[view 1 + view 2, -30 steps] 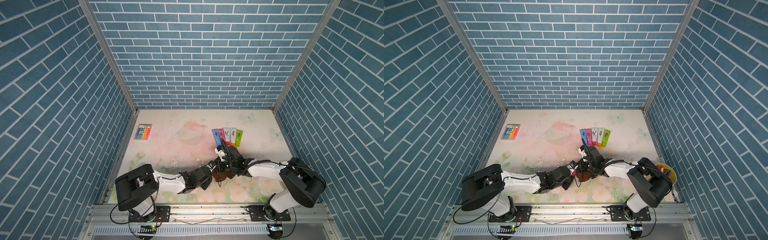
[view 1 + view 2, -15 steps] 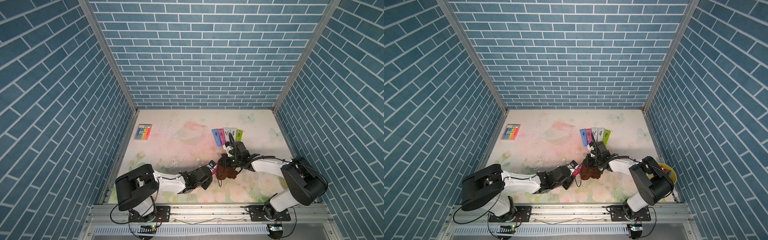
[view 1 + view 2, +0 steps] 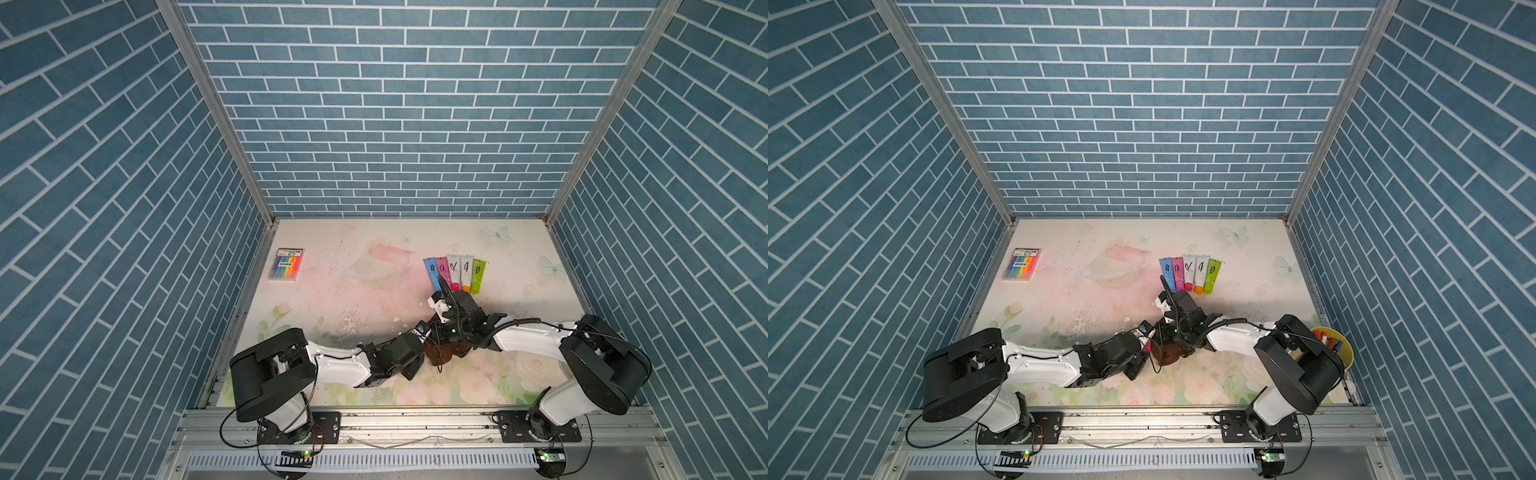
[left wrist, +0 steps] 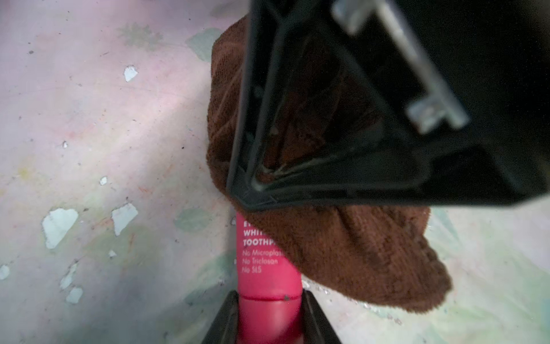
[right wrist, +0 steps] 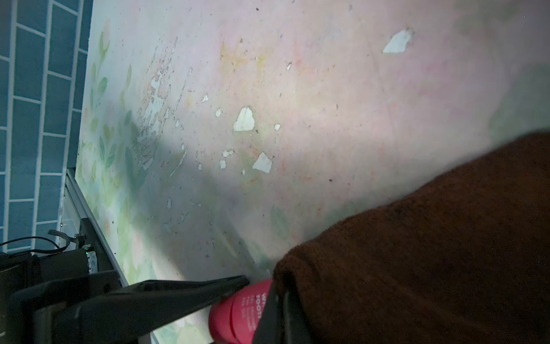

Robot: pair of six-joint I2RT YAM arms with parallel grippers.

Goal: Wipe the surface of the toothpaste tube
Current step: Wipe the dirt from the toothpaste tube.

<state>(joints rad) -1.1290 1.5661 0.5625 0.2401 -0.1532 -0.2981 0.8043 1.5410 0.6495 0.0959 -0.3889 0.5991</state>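
Toothpaste tube point(image 4: 269, 268), pink plastic: your left jaws grasp its cap end to steady it; right jaws clench a brown terry cloth point(image 4: 357, 253) over it.

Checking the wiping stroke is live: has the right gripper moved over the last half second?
Yes. The right gripper, shut on the brown cloth, has shifted mainly left, toward the left gripper.
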